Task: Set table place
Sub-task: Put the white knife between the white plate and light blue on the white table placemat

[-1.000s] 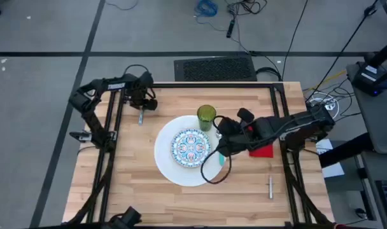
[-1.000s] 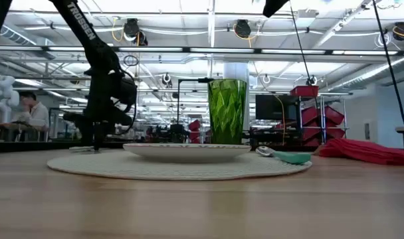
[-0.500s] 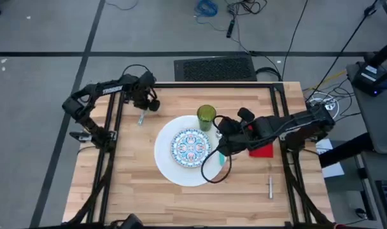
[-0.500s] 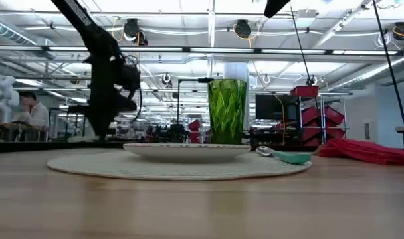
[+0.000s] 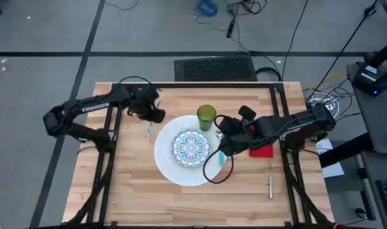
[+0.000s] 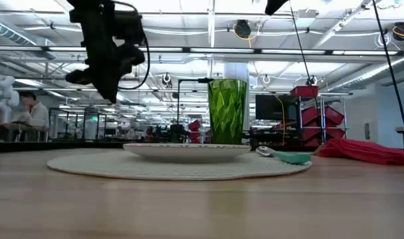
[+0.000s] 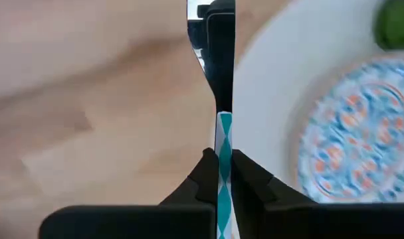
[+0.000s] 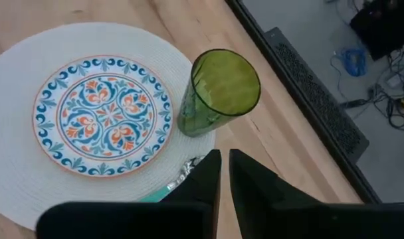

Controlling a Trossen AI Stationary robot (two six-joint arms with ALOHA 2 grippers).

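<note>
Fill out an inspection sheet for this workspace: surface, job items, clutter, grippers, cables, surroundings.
Surface: butcher-block table, black frame rail.
Job items: patterned plate on the round white placemat; green tumbler at the mat's far edge; teal-handled spoon on the mat's right edge; red napkin right of it; silver utensil lying near the right front.
Clutter: nothing seen.
Grippers: left gripper shut on a teal-striped-handled utensil, raised left of the mat; right gripper shut, empty, near the spoon and tumbler.
Cables: black cable looping over the mat.
Surroundings: grey floor, floor cables, a person seated far off in the low view.
</note>
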